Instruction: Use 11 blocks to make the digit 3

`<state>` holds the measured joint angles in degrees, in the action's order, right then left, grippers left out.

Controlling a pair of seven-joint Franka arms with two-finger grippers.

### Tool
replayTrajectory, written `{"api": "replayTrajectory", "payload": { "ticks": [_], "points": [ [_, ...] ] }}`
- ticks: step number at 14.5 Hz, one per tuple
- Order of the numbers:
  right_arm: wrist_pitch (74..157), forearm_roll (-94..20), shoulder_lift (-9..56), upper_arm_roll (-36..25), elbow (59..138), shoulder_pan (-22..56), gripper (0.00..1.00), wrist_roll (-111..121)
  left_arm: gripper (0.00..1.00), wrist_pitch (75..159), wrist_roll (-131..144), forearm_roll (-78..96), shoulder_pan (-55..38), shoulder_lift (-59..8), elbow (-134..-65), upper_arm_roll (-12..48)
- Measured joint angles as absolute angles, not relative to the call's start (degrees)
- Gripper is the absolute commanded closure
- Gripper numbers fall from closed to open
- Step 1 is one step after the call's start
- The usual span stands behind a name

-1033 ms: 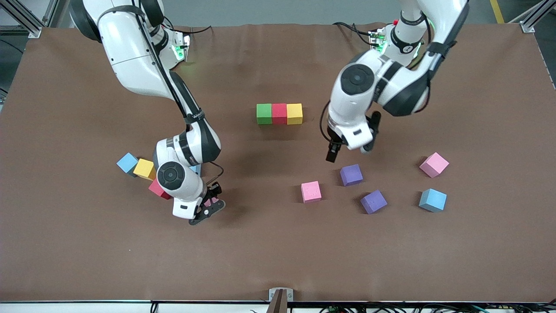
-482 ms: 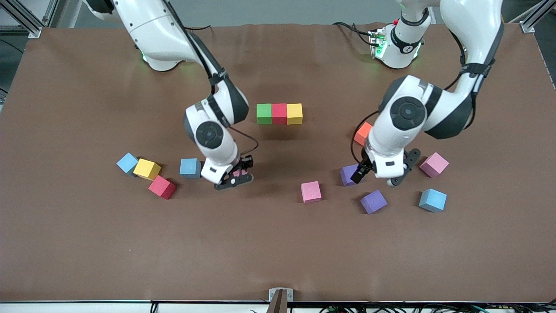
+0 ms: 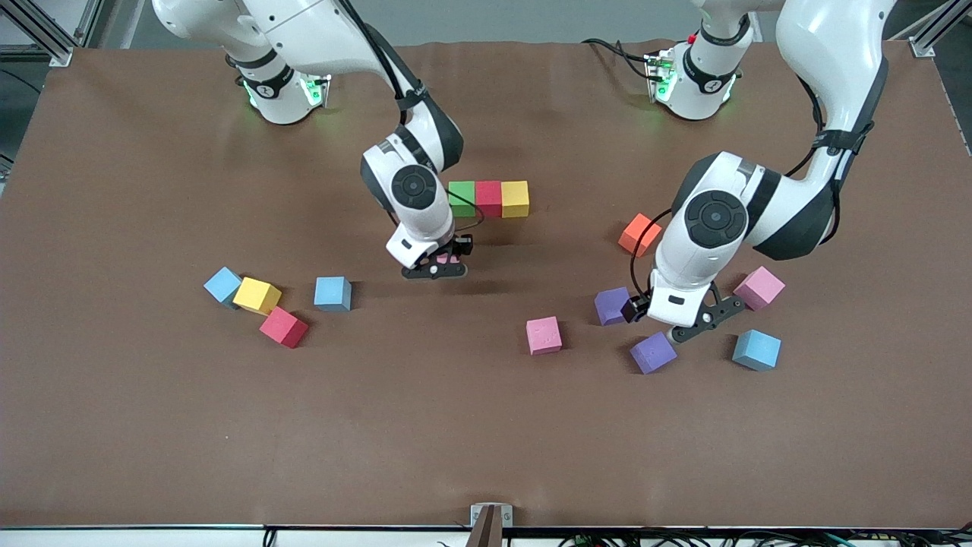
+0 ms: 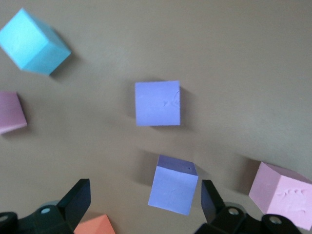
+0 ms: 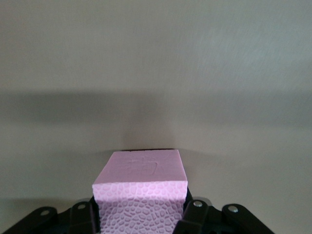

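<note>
Clearly your right hand (image 3: 438, 266) clamps a pink cube (image 5: 141, 187), light dented foam needing gentle flat-side grips, while your left hand (image 3: 674, 319) gapes over purple cubes (image 4: 157, 103).

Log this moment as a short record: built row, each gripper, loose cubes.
built row: green cube, red cube, yellow cube, touching
right gripper: shut on pink cube, over bare table nearer the camera than the row
left gripper: open, above two purple cubes
orange cube: loose, apart from the row
</note>
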<state>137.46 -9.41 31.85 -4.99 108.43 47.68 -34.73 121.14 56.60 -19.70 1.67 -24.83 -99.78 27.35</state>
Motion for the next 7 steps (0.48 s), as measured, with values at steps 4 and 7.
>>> {"api": "replayTrajectory", "payload": {
  "ticks": [4,7],
  "points": [
    [137.9,-9.4,31.7,-5.1,109.3,50.3,0.65,-38.2,0.00,115.7,44.7,-19.7,2.5,-24.8,-94.7,27.3],
    [137.9,-9.4,31.6,-5.1,109.4,51.8,0.65,-39.4,0.00,115.2,38.5,-19.7,2.7,-24.9,-94.3,27.3]
  ]
}}
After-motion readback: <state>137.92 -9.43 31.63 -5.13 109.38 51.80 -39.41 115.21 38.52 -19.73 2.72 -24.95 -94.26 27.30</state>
